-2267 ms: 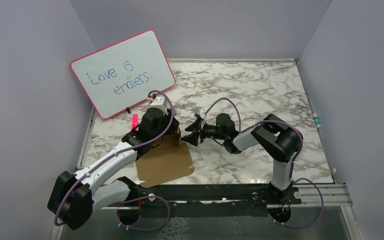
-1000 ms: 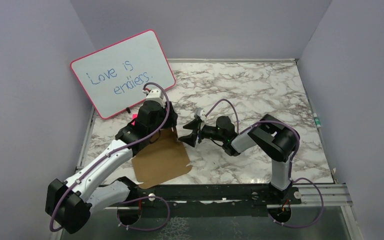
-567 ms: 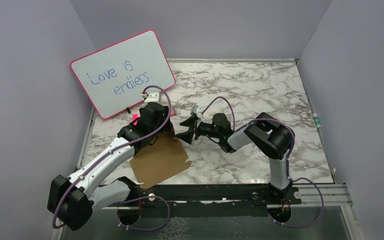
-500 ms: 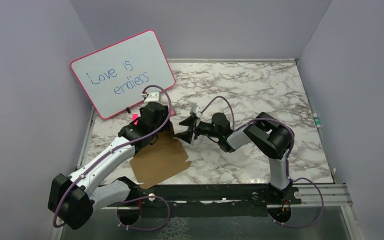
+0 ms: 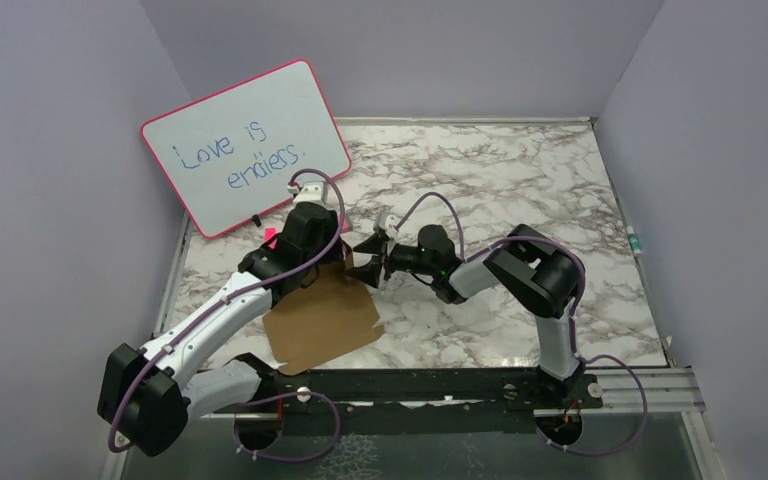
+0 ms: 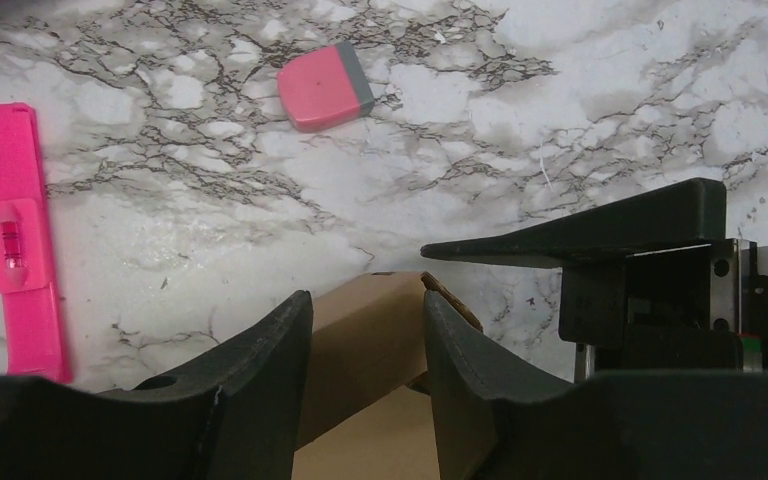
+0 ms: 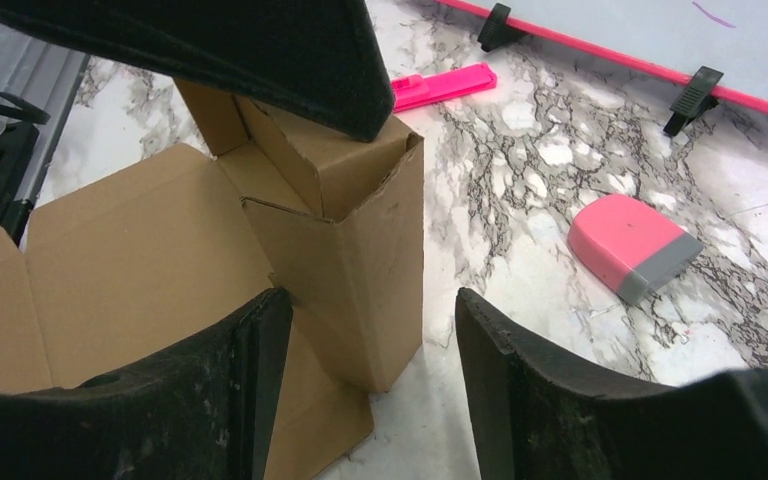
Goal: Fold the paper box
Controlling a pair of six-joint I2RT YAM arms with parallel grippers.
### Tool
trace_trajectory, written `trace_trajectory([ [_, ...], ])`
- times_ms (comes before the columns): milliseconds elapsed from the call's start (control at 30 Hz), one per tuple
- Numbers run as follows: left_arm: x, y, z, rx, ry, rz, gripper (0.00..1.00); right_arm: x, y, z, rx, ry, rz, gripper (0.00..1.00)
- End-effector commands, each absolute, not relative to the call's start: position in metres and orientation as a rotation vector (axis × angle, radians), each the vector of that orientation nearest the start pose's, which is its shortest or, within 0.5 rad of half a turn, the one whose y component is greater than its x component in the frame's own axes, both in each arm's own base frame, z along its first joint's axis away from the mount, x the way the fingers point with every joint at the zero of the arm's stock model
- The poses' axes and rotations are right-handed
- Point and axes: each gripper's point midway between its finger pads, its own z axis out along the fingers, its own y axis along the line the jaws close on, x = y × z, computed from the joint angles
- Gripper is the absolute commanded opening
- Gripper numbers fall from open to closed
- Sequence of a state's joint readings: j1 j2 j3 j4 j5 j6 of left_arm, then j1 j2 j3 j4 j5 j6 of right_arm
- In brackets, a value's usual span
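Whiteboard (image 5: 245, 145): pink-framed, propped tilted at the far left corner, with blue handwriting on it; well apart from the cardboard.

Pink bar (image 6: 15, 250): a flat bright-pink piece lying on the marble between the whiteboard and the left arm's wrist, clear of the box.

Left gripper (image 6: 368, 300): reaches over the far end of the cardboard. Its fingers (image 6: 260, 390) stand partly apart, one on either side of the raised flap, and brown card fills the gap between them. The card also shows past the right fingertip, so I cannot tell whether the jaws pinch it or only straddle it.

Paper box (image 7: 140, 250): plain brown corrugated piece on the near-left part of the table. Most of it lies flat, with a rounded tab at its near-left edge. Its far-right end is folded up into a narrow upright wall with an open, notched top.

Box against the pincers: the upright part sits under the left gripper's tip and just left of the right gripper; the flat panel spreads toward the arm bases.

Right gripper (image 7: 370, 300): released, jaws wide, aimed at the upright wall from the right, touching nothing.

Eraser (image 6: 325, 85): pink with a grey end, on the marble beyond the upright wall, apart from it.

Table (image 5: 520, 170): white marble with dark veining.
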State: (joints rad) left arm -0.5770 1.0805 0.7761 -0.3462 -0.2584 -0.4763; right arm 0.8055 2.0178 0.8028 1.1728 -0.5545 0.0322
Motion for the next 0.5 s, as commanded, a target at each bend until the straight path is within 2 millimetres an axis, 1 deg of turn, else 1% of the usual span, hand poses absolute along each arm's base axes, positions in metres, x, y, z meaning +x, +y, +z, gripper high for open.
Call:
trace_trajectory([
  [0,0.273,-0.163,0.136,0.001,2.270,-0.365,0.46,0.289,0.430,0.094,-1.057,1.327,1.012,0.64],
  [167,0.271,-0.178,0.134,0.031,2.276,-0.458,0.45,0.293,0.426,0.095,-1.033,1.326,0.980,0.58],
  [200,0.271,-0.180,0.134,0.037,2.276,-0.472,0.45,0.294,0.426,0.095,-1.032,1.327,0.976,0.56],
  [300,0.271,-0.183,0.132,0.043,2.280,-0.484,0.45,0.293,0.425,0.092,-1.039,1.333,0.971,0.45],
  [333,0.271,-0.184,0.133,0.046,2.278,-0.491,0.44,0.293,0.425,0.091,-1.043,1.334,0.968,0.43],
  [467,0.272,-0.187,0.136,0.054,2.272,-0.508,0.45,0.294,0.421,0.088,-1.046,1.344,0.943,0.41],
])
